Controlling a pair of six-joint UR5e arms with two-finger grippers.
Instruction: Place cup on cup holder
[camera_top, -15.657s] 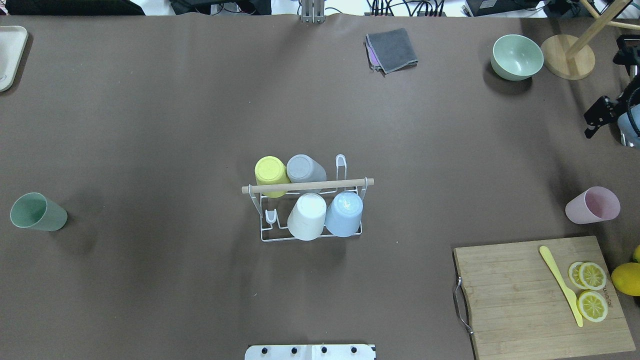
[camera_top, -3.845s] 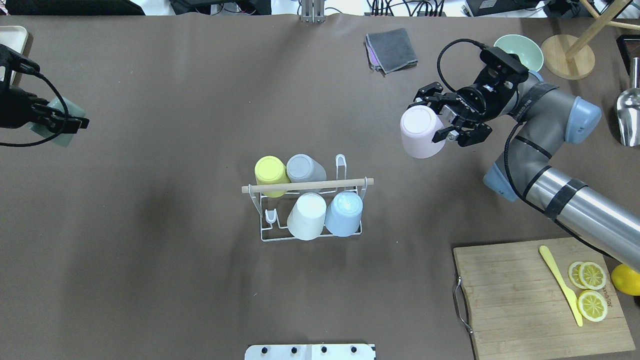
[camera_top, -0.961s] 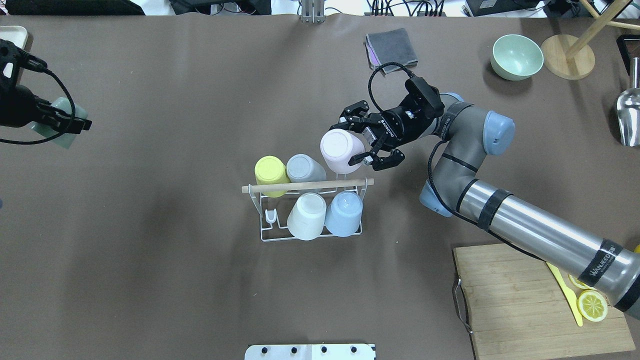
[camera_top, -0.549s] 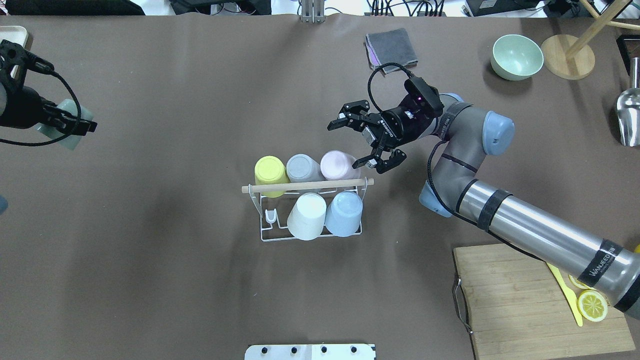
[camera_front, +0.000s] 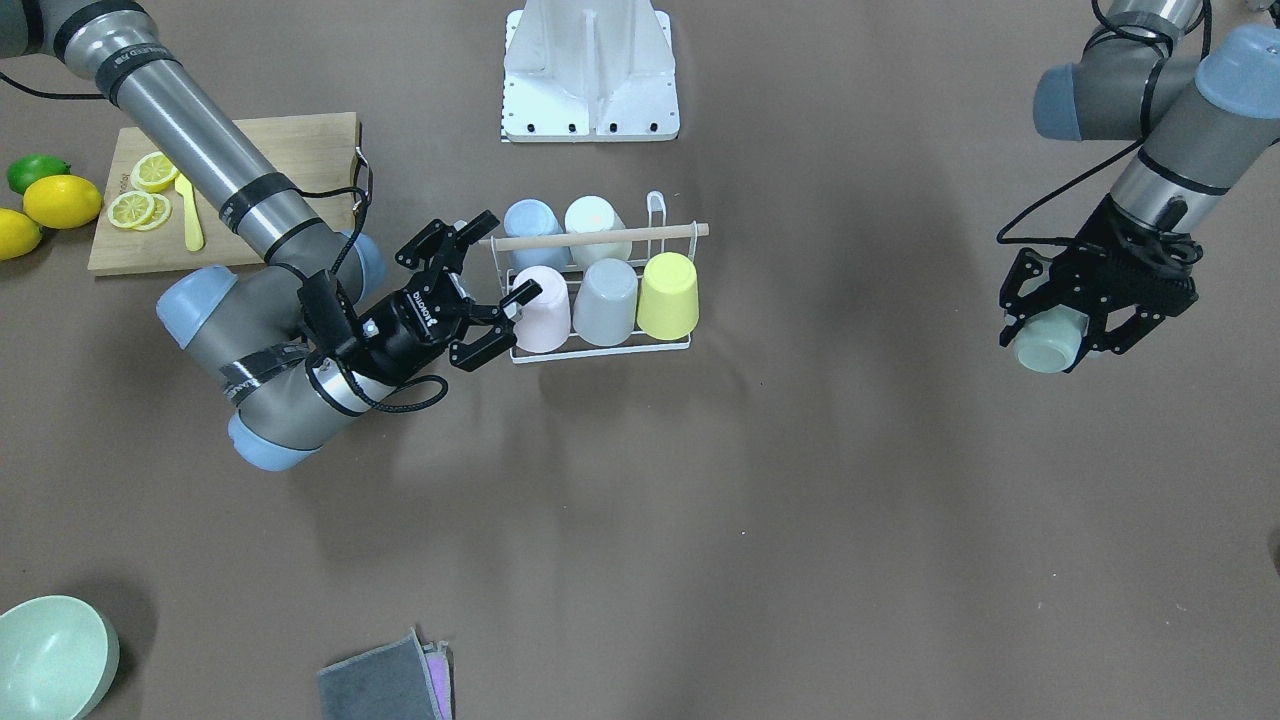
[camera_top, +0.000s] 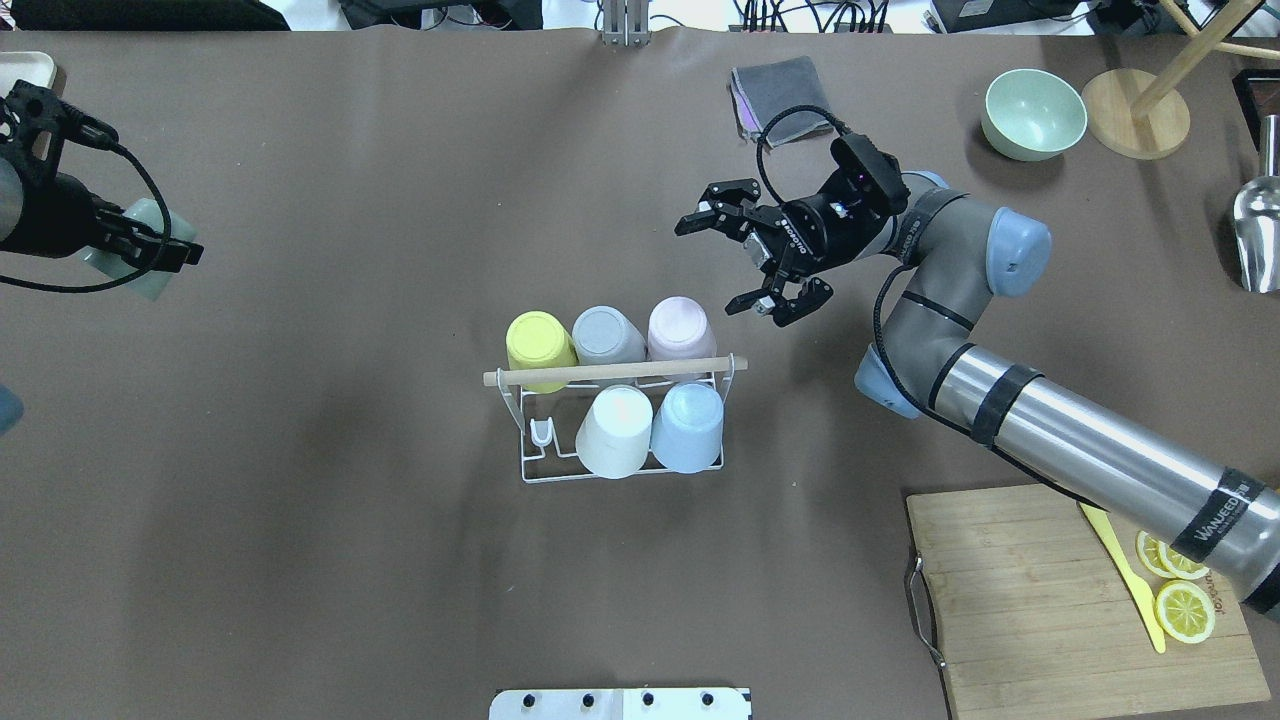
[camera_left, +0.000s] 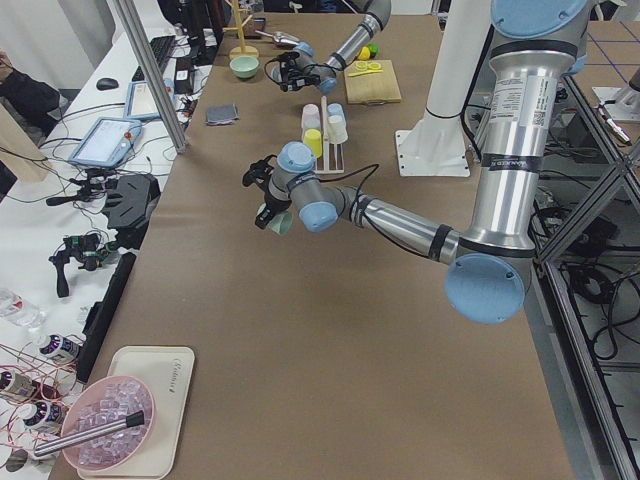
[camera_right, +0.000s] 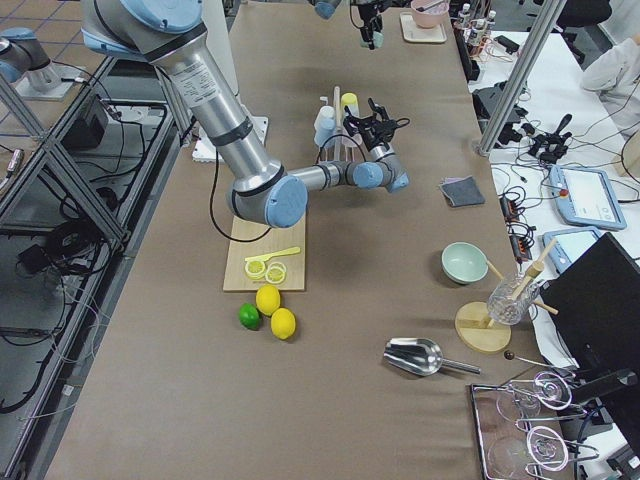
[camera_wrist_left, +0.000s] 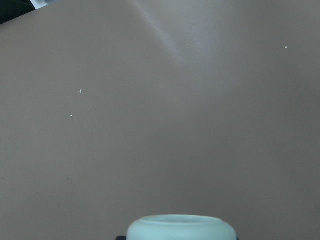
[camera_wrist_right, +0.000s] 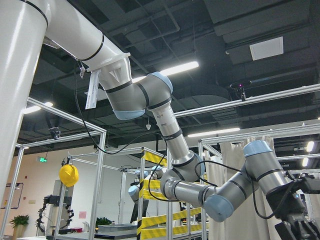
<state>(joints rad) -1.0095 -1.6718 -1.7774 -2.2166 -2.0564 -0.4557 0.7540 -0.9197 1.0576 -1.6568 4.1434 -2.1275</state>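
The cup holder (camera_top: 600, 372), a white wire rack with a wooden rod, stands mid-table and also shows in the front-facing view (camera_front: 600, 236). A pink cup (camera_top: 678, 328) sits upside down on its back right prong, next to a grey cup (camera_top: 605, 335) and a yellow cup (camera_top: 540, 340). A white cup (camera_top: 615, 432) and a blue cup (camera_top: 688, 428) fill the front row. My right gripper (camera_top: 712, 266) is open and empty, just right of and beyond the pink cup (camera_front: 541, 309). My left gripper (camera_top: 150, 255) is shut on a green cup (camera_top: 148, 217) at the far left, held above the table (camera_front: 1045, 350).
One front left prong (camera_top: 541, 432) of the rack is bare. A cutting board (camera_top: 1040, 600) with lemon slices and a yellow knife lies at the front right. A green bowl (camera_top: 1035, 112), a grey cloth (camera_top: 785, 100) and a wooden stand (camera_top: 1135, 112) stand at the back.
My right gripper let go of the pink cup, which now rests on the rack, and drew back to the right, open. My left gripper drifted slightly right with the green cup.
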